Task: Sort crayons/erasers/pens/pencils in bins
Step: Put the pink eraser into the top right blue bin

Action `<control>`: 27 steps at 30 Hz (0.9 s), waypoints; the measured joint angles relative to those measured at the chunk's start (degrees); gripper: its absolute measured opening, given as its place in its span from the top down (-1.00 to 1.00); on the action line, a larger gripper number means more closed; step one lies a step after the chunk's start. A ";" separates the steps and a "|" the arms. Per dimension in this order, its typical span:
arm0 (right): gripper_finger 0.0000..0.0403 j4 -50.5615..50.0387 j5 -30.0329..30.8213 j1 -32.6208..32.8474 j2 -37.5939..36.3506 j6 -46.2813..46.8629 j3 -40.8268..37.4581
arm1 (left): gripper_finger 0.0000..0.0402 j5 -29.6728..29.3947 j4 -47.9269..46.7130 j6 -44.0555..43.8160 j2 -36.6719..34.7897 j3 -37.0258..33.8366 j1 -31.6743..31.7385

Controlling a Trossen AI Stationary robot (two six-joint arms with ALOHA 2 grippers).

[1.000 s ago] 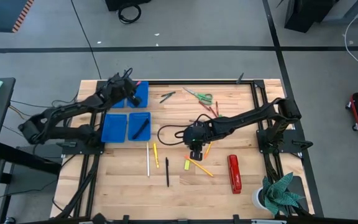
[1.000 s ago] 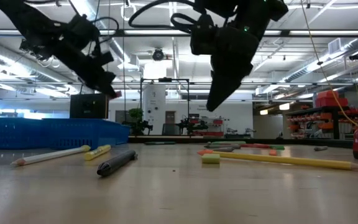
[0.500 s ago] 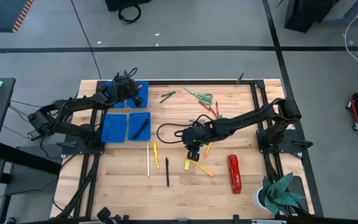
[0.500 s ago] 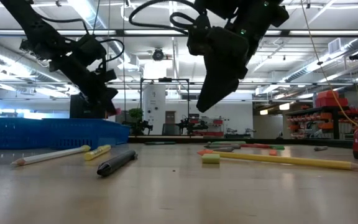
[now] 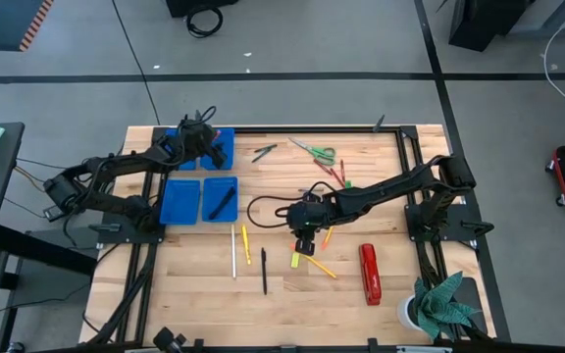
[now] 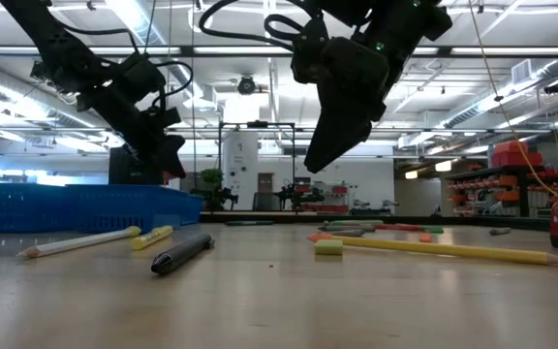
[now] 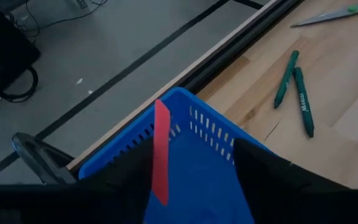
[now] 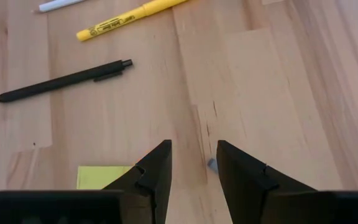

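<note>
You're looking at two matte black, jointed arms, each trailing loose black cable loops. Your right arm's fingers [image 8: 157, 171] are dark angular wedges with stepped inner edges; a small green light glows on its wrist housing.

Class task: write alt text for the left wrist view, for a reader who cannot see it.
A red crayon sits between the left gripper's open fingers, over a blue bin at the table's edge. Two green crayons lie on the wood beyond.

txt: none legible | green pen [image 7: 304, 99]: white print, too blurred | yellow stick [image 8: 131, 15]: dark print, unreadable | else: no signs/nos.
</note>
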 joint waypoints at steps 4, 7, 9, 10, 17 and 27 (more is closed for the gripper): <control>0.34 0.00 0.00 0.00 0.00 0.00 0.00 | -0.27 0.11 -0.08 -1.20 0.00 0.00 0.00; 0.34 0.00 0.00 0.00 0.00 0.00 0.00 | -0.31 1.98 -0.79 -1.25 0.00 0.00 0.00; 0.34 0.00 0.00 0.00 0.00 0.00 0.00 | -0.32 2.93 -1.20 -1.26 0.00 0.00 -0.02; 0.34 0.00 0.00 0.00 0.00 -0.01 0.00 | -0.31 3.07 -1.30 -1.26 0.00 0.00 -0.01; 0.34 0.00 0.00 0.00 0.00 -0.03 0.00 | -0.23 3.20 -1.40 -1.23 0.00 0.00 0.00; 0.34 0.00 0.02 -0.04 0.00 -0.05 0.00 | 0.04 3.22 -4.71 -0.58 -0.02 0.02 0.06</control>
